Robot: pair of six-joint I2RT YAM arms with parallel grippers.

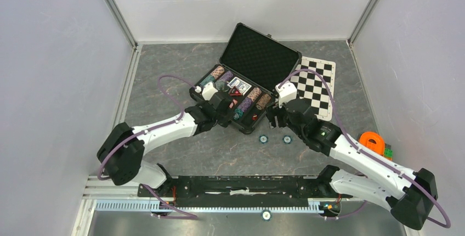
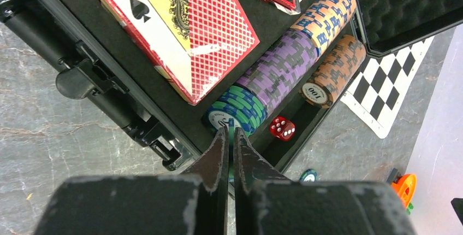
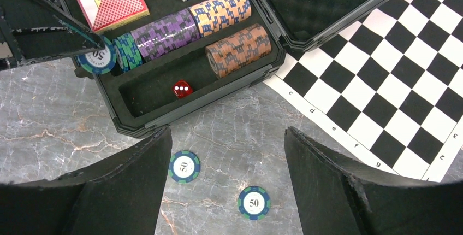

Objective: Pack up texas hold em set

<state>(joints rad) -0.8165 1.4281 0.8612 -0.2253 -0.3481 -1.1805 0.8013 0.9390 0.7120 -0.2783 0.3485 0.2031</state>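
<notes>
The black case (image 1: 248, 130) lies open with its foam lid (image 1: 257, 57) raised. Inside lie rows of teal (image 2: 245, 106), purple (image 2: 281, 65) and brown chips (image 2: 336, 65), a red deck (image 2: 185, 33) and a red die (image 2: 282, 128). My left gripper (image 2: 230, 129) is shut on a teal chip (image 2: 231, 153) held on edge at the near end of the teal row. My right gripper (image 3: 227, 131) hangs open over the table in front of the case. Below it two loose teal chips (image 3: 184, 166) (image 3: 254, 202) lie flat.
A black-and-white chequered mat (image 1: 315, 85) lies right of the case, partly under the lid. An orange piece (image 1: 373, 140) sits at the right beside the right arm. The case latches (image 2: 82, 82) stick out on its near left side. White walls enclose the table.
</notes>
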